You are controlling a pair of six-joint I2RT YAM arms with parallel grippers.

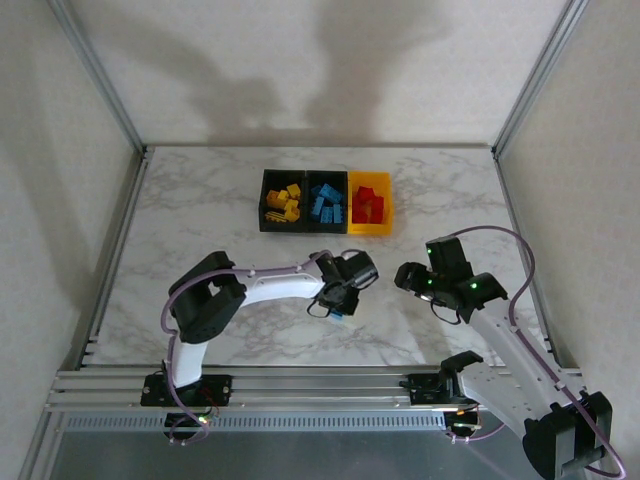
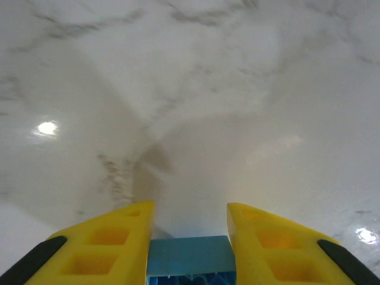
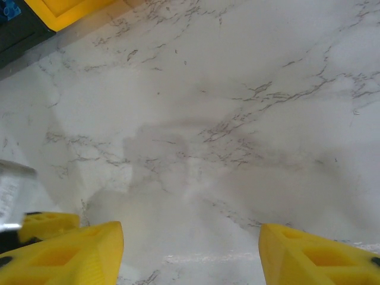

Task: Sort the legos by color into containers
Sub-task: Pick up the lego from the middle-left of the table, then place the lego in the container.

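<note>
My left hand (image 2: 190, 214) is clamped shut on a blue brick (image 2: 190, 258). In the left wrist view the brick sits between the two yellow fingers (image 2: 101, 246), set back from their tips. In the top view that hand hangs low over the desk (image 1: 200, 220) at lower centre, with the brick (image 1: 335, 313) just under it. My right hand (image 3: 190, 228) is open about halfway with bare marble between its fingers, holding nothing.

The row of bins (image 1: 262, 200) sits at upper centre. Yellow bricks (image 1: 283, 203) are in the left black bin, blue bricks (image 1: 323, 203) in the middle bin (image 1: 327, 228), and red bricks (image 1: 368, 204) in the yellow bin (image 1: 370, 230) on the right. I see no loose bricks on the desk, so I judge this blue one to be the last.

What worries me:
- The target is the middle bin, with the wrong colours on either side. A release off to one side would drop blue among yellow or red.
- I can't tell how much of the brick the fingers cover. A shallow or skewed hold could let it twist or slip out on the way up.
- Coming in too low could knock the near wall and shove the whole row.
- A drop from high up might bounce out.
- My two hands sit near each other in the top view, so a careless swing could bump them.
</note>
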